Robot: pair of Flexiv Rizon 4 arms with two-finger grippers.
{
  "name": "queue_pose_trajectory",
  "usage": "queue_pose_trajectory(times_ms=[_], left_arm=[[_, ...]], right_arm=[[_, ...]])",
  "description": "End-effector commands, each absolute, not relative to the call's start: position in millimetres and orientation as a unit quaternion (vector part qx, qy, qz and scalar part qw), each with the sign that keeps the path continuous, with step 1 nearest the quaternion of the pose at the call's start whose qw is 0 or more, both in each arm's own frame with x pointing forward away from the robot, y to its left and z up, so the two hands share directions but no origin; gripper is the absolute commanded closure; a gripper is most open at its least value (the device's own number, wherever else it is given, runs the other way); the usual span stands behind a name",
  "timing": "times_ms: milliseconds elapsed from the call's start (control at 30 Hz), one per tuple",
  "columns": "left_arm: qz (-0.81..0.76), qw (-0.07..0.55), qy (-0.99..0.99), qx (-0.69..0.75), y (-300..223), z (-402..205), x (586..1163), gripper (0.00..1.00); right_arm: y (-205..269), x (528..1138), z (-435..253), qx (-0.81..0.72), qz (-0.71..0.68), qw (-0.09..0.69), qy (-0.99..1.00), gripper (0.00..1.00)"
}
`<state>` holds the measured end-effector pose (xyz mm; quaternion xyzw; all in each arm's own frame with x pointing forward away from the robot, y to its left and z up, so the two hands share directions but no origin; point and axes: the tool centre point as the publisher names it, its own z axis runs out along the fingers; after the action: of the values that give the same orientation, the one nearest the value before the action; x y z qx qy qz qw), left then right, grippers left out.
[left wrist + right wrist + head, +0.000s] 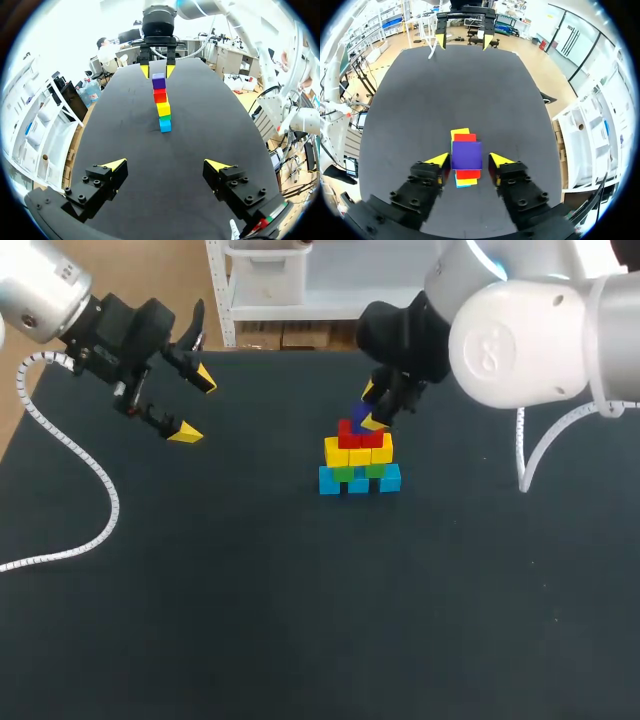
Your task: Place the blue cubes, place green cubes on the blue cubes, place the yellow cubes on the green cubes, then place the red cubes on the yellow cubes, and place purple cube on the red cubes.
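Black table (300, 620) is showing a plain matte top. A white coiled cable (95, 490) is trailing across it at 9 o'clock, running off the edge at 8.

The stack is sitting just past table centre, toward 1 o'clock. Blue cubes (358, 481) are resting on the mat and green cubes (345, 473) are sitting on them. Yellow cubes (358, 453) are lying above those, with red cubes (360, 437) on top of the yellow. Purple cube (158, 81) is capping it, resting on the red.

Right gripper (466, 160) is hanging over the stack from 1 o'clock. Its fingers are flanking the purple cube with a thin gap showing on each side, so it is reading as released, not gripping.

Left gripper (195, 406) is hovering at 10 o'clock, well apart from the stack, fingers spread wide, holding nothing and facing the stack across the mat.
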<state>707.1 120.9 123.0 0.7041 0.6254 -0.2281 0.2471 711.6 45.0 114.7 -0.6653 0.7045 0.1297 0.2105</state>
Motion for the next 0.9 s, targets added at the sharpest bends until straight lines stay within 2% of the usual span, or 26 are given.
queue_pose_trajectory(times_ms=[33, 233, 433, 633, 900], left_arm=[[-0.229, 0.247, 0.624, 0.705, 121.1, 122.6, 708.9, 0.0], [-0.229, 0.247, 0.624, 0.705, 121.1, 122.6, 708.9, 0.0], [-0.229, 0.247, 0.624, 0.705, 121.1, 122.6, 708.9, 0.0], [-0.229, 0.247, 0.624, 0.705, 121.1, 122.6, 708.9, 0.0], [-0.229, 0.247, 0.624, 0.705, 121.1, 122.6, 708.9, 0.0]], right_arm=[[40.1, 712.8, 122.2, -0.659, 0.136, 0.219, 0.707, 0.0], [22.7, 708.9, 145.9, -0.624, 0.204, 0.263, 0.707, 0.0], [-26.6, 704.3, 163.0, -0.522, 0.295, 0.349, 0.72, 0.0], [-82.4, 692.2, 157.9, -0.44, 0.311, 0.402, 0.74, 0.0], [-110.0, 673.1, 153.7, -0.405, 0.309, 0.432, 0.745, 0.0]])
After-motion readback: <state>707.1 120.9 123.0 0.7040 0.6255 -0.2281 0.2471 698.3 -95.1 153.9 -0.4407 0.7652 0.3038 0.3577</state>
